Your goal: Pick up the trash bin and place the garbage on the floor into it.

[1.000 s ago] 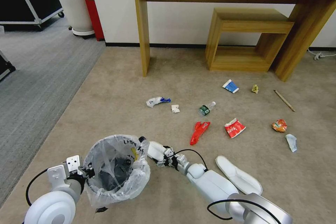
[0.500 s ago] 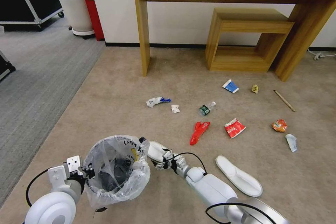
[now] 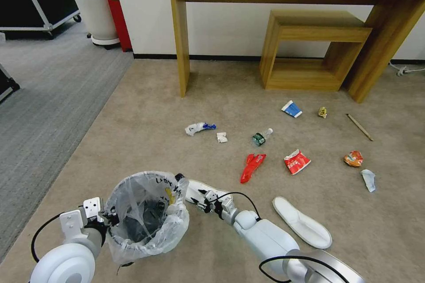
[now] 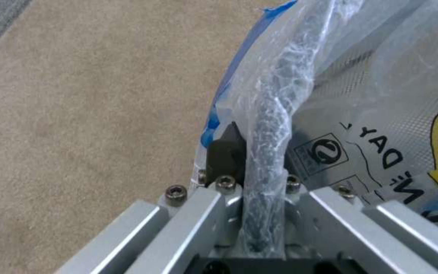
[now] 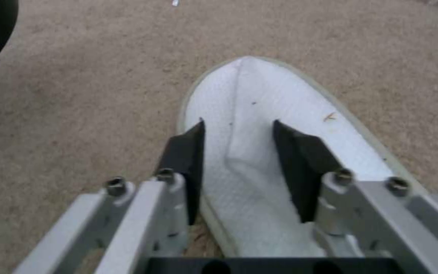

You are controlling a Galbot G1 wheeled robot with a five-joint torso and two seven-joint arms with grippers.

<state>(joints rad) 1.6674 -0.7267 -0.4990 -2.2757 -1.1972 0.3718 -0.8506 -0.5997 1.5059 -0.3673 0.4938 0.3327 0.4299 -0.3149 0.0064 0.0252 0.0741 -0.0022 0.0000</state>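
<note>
My left gripper (image 3: 108, 220) (image 4: 259, 152) is shut on the rim of the trash bin (image 3: 177, 225) (image 4: 275, 114), a round bin lined with a crinkly clear bag. It is at the lower left of the head view. My right gripper (image 3: 204, 198) (image 5: 238, 129) is open just right of the bin, its fingers astride a white slipper (image 3: 195, 185) (image 5: 259, 87) lying on the beige floor (image 3: 146, 110). More garbage is scattered ahead: a second slipper (image 3: 301, 223), a red wrapper (image 3: 252, 166), a red-white packet (image 3: 296, 161), a bottle (image 3: 261, 137) and a blue-white carton (image 3: 291, 108).
A wooden desk (image 3: 181, 31) and a low wooden shelf (image 3: 310, 48) stand against the far wall. Grey carpet (image 3: 44, 97), a white plant pot (image 3: 95, 13) and a red bin (image 3: 116, 13) are at the left. A stick (image 3: 359, 127) and an orange wrapper (image 3: 353, 158) lie far right.
My right gripper has slid a little toward the bin, and its fingers now straddle the slipper. The left arm and the bin have barely moved.
</note>
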